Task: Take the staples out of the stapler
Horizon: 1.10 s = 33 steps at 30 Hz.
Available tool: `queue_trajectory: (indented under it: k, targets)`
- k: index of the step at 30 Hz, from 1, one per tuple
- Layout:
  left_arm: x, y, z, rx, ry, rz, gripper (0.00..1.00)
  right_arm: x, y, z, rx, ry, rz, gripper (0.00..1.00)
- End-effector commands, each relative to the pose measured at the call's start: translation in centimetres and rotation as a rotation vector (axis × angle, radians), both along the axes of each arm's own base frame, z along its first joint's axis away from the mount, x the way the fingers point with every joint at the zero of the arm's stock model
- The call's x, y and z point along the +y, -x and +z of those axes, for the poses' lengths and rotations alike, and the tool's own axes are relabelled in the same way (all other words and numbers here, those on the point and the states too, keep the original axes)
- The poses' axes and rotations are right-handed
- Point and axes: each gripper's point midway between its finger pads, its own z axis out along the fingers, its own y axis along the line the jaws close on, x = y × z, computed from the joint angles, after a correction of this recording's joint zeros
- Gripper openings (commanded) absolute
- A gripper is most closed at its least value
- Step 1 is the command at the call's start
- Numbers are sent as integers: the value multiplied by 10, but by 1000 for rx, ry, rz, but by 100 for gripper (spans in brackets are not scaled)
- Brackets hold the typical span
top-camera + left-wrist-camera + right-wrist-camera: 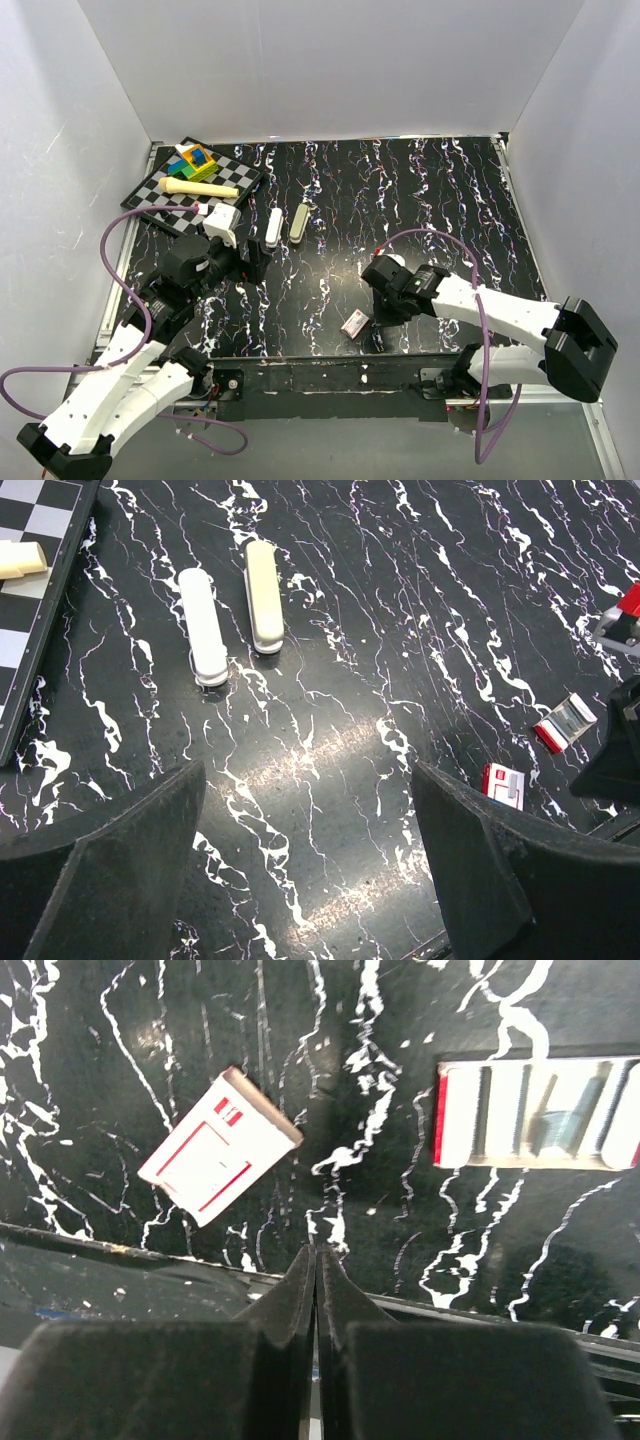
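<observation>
**A:** Status on the staple unload?

**B:** Not started, I'd say. The stapler (274, 226) lies flat on the surface (430, 200), left of centre, and nothing is gripping it. No loose staples near it that I can see.

**A:** End effectors?

**B:** The left end effector (310, 880) is spread wide and empty, on the near side of the stapler. The right end effector (317, 1295) is pressed together on nothing. It's low by the near edge, well apart from the stapler.

**A:** What's the second bar?

**B:** A cream bar (263, 595), same shape as the stapler. It's just beside it and parallel, not touching. I can't tell if it's part of the stapler or separate.

**A:** Materials?

**B:** The stapler is smooth white plastic, slim, with rounded ends, and small next to the fingers (120, 880). The surface is glossy, black with white veining, so I'd expect the stapler to slide. The pads are dark and matte.

By the right end effector there's a small white-and-red box (220, 1145). Next to it is a red-edged open tray (540, 1112) holding metallic strips. Probably staples, but it's too blurred to be sure.

**A:** What's left?

**B:** Everything: grip the stapler, open it, get the staples out.
</observation>
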Motion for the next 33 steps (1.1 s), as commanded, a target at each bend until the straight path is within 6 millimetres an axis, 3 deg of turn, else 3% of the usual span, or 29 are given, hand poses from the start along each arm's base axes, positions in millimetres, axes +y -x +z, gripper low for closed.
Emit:
queue_trajectory:
  k: [1, 6, 23, 33]
  targets:
    - [5, -2, -6, 11, -22, 21, 84, 21, 10, -4, 25, -45, 65, 1]
    - [4, -3, -8, 18, -28, 22, 84, 42, 16, -14, 56, -73, 99, 1]
    - [5, -5, -11, 25, -36, 31, 84, 78, 13, -28, 118, -86, 149, 1]
    - [4, -6, -13, 34, -40, 28, 84, 97, 0, -29, 97, -91, 140, 1]
